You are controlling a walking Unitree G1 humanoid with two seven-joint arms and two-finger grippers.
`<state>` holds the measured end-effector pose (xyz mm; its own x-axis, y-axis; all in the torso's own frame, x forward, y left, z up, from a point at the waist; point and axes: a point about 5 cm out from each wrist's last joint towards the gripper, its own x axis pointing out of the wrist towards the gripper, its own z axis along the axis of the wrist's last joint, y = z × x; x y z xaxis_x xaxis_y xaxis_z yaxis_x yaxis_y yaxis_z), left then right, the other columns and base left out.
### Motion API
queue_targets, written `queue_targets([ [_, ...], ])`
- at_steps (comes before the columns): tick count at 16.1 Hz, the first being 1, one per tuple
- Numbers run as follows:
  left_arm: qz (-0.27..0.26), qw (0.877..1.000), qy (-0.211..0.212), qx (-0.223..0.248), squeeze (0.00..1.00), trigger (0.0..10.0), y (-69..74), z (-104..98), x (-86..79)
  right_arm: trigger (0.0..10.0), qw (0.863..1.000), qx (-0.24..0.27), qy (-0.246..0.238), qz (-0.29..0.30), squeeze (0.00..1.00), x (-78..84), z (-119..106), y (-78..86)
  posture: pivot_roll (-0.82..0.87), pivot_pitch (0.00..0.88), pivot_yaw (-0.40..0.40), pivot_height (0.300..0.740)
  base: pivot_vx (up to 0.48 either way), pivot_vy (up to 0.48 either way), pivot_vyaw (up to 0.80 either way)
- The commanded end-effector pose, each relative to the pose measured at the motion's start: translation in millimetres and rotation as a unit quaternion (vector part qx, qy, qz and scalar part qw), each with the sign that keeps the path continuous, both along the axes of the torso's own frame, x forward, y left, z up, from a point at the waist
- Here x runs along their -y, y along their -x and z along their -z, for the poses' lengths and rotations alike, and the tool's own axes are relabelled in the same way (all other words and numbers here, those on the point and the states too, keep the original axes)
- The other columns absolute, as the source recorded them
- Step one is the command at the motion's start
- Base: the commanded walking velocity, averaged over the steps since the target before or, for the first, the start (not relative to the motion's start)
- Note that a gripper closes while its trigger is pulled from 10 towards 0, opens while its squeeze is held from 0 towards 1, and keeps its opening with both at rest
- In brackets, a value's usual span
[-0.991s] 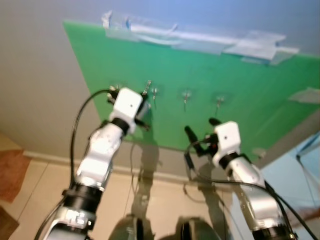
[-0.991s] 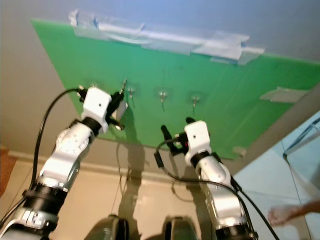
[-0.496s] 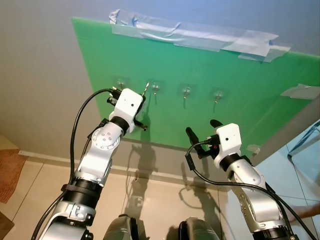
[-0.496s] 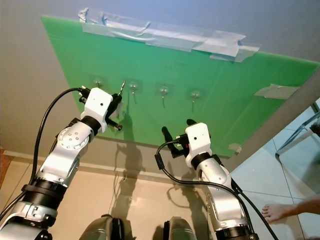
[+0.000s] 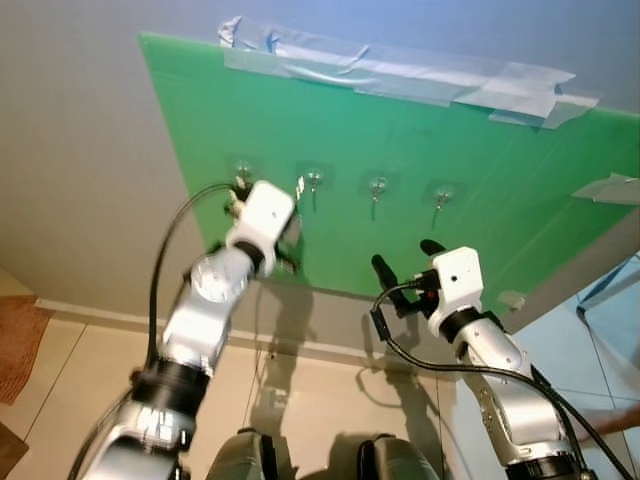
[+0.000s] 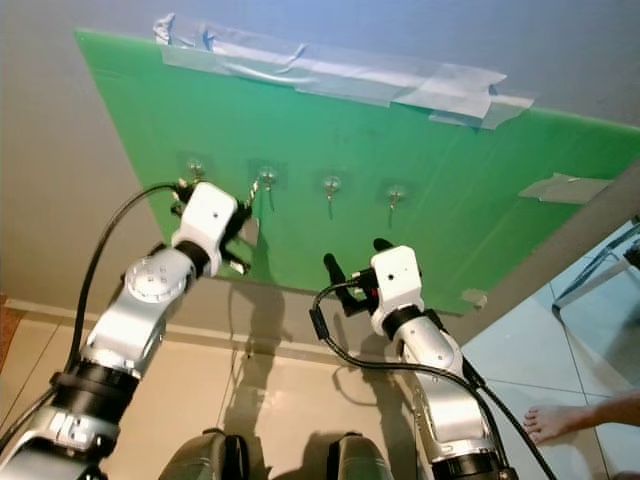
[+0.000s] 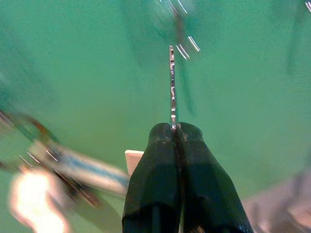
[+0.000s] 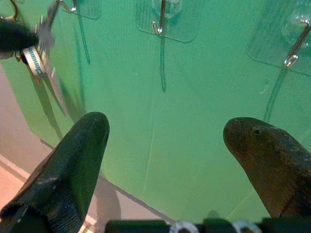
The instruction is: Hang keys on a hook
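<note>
Near the board's second hook: key (image 7: 171, 82), pinched by the left gripper (image 7: 175, 130), fingers pressed on it.
Change: arm has moved closer; key tip now just beside that hook (image 6: 266, 180).
Meaning: likely lining up the hang.
Right gripper (image 8: 165, 136): spread, idle.
Surface: green board (image 5: 480, 170), taped to the wall.
Room: tiled floor, a person's foot (image 6: 548, 420).

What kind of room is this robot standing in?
Probably a room in a home, set up for practice. A green board is taped to a plain grey wall, with a row of hooks stuck on it. Below is a tiled floor, and a person's bare foot shows at the side.
</note>
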<state>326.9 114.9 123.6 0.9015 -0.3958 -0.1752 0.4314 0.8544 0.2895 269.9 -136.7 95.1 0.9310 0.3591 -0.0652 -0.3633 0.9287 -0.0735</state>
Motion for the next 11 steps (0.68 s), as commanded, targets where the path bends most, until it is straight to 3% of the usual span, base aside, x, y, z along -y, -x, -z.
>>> queue_targets([
  [1, 0.007, 1.0, 0.014, 0.001, 0.0, 0.0, 1.9, -5, 10.1, 10.0, 1.0, 0.001, 0.006, 0.003, 0.0, 2.3, -1, 1.7, -0.14, 0.144, -0.03, 0.71, 0.0, 0.0, 0.0],
  [6, 0.033, 0.999, 0.018, 0.02, 0.0, 0.0, -1.8, -15, 21.1, 10.0, 1.0, 0.001, 0.008, 0.003, 0.0, 2.6, -1, 1.3, -0.14, 0.136, -0.031, 0.71, 0.0, 0.0, 0.0],
  [8, 0.048, 0.997, 0.048, 0.034, 0.0, 0.0, -10.0, -29, 30.5, 10.0, 1.0, 0.0, 0.008, 0.004, 0.0, 2.3, -1, 1.2, -0.14, 0.132, -0.029, 0.71, 0.0, 0.0, 0.0],
  [11, 0.051, 0.996, 0.061, 0.036, 0.0, 0.0, -14.2, -35, 32.1, 10.0, 1.0, 0.0, 0.007, 0.005, 0.0, 2.0, 0, 1.4, -0.14, 0.131, -0.026, 0.71, 0.0, 0.0, 0.0],
])
